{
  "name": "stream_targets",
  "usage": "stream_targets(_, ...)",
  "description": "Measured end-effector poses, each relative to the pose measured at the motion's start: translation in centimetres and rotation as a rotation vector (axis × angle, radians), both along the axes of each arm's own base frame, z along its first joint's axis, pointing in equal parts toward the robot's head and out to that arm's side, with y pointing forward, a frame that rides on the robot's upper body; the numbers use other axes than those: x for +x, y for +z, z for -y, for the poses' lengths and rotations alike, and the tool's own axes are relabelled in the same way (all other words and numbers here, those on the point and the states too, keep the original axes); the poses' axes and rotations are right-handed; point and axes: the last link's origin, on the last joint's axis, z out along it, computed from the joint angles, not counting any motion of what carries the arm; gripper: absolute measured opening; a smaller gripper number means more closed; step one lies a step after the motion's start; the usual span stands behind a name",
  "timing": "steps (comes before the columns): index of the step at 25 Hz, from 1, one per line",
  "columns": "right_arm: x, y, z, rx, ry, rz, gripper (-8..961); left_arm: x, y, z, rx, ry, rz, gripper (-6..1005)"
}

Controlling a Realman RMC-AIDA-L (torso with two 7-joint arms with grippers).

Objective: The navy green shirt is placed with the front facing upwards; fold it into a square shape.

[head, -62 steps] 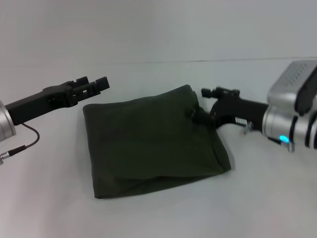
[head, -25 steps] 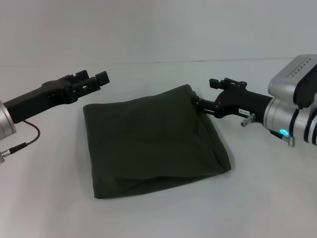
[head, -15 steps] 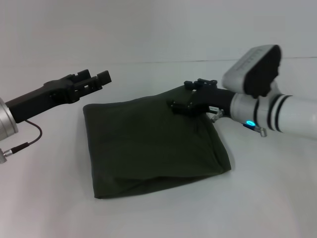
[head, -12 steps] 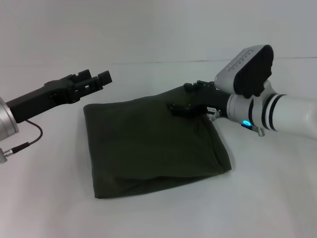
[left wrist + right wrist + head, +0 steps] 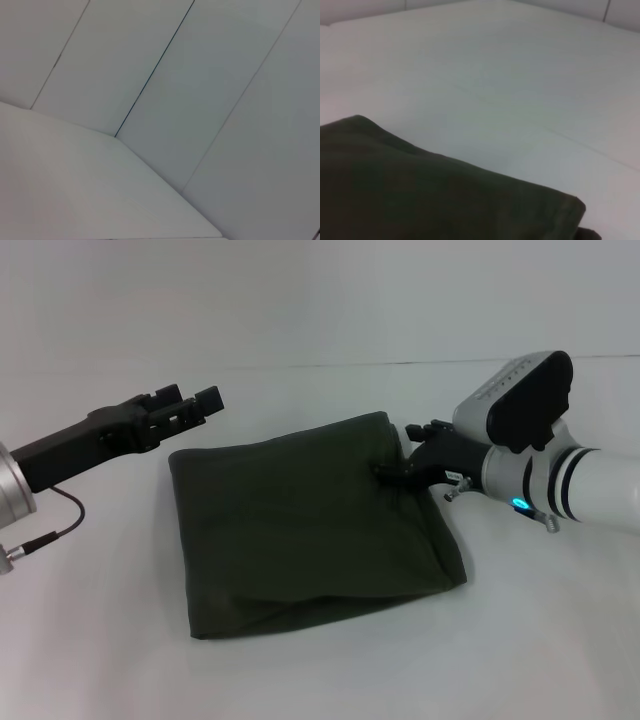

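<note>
The navy green shirt [image 5: 300, 530] lies folded into a rough square on the white table, plain green side up, with no print showing. My right gripper [image 5: 395, 468] is low at the shirt's far right corner, touching its edge. The right wrist view shows that same shirt [image 5: 420, 200] corner close up against the table. My left gripper [image 5: 192, 403] hangs open in the air just beyond the shirt's far left corner, holding nothing. The left wrist view shows only wall panels and table.
The white table [image 5: 100, 640] runs all around the shirt. A pale panelled wall [image 5: 200, 75] stands behind it. A thin cable [image 5: 60, 520] hangs from my left arm at the left edge.
My right gripper has shifted a little and come down lower at the shirt's far right corner. The left arm and the shirt have barely moved.
</note>
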Motion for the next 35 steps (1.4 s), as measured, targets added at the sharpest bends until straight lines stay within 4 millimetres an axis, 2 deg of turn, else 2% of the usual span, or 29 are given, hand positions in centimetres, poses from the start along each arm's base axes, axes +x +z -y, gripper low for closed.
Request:
stream_targets(9,0.7,0.1,0.2,0.010,-0.029,-0.010,801,0.0,0.0,0.0,0.003,-0.001,-0.003,900)
stream_targets(13,0.4,1.6,1.1,0.011,0.033,-0.128,802,-0.2,0.1,0.3,0.027,-0.030,-0.024,900)
stream_targets(15,0.3,2.9,2.2,0.010,0.100,-0.206,803,-0.1,0.2,0.4,0.041,-0.056,-0.032,900)
stream_targets(19,0.3,5.4,4.6,0.003,0.236,-0.268,803,0.5,-0.1,1.8,0.117,-0.272,-0.135,900)
stream_targets(24,0.6,6.8,8.0,-0.084,0.369,-0.305,805,1.0,-0.2,3.3,0.119,-0.433,-0.184,900)
stream_targets(26,0.5,6.7,9.3,-0.151,0.412,-0.324,805,1.0,0.3,3.8,0.114,-0.481,-0.189,900)
stream_targets(28,0.2,6.1,10.8,-0.243,0.459,-0.334,924,1.0,0.9,4.2,0.110,-0.518,-0.197,900)
stream_targets(32,-0.2,4.3,12.8,-0.387,0.512,-0.321,923,0.3,1.8,5.0,0.067,-0.555,-0.241,900)
stream_targets(35,-0.6,2.7,13.8,-0.467,0.527,-0.312,922,-0.4,1.6,5.8,-0.003,-0.567,-0.289,900)
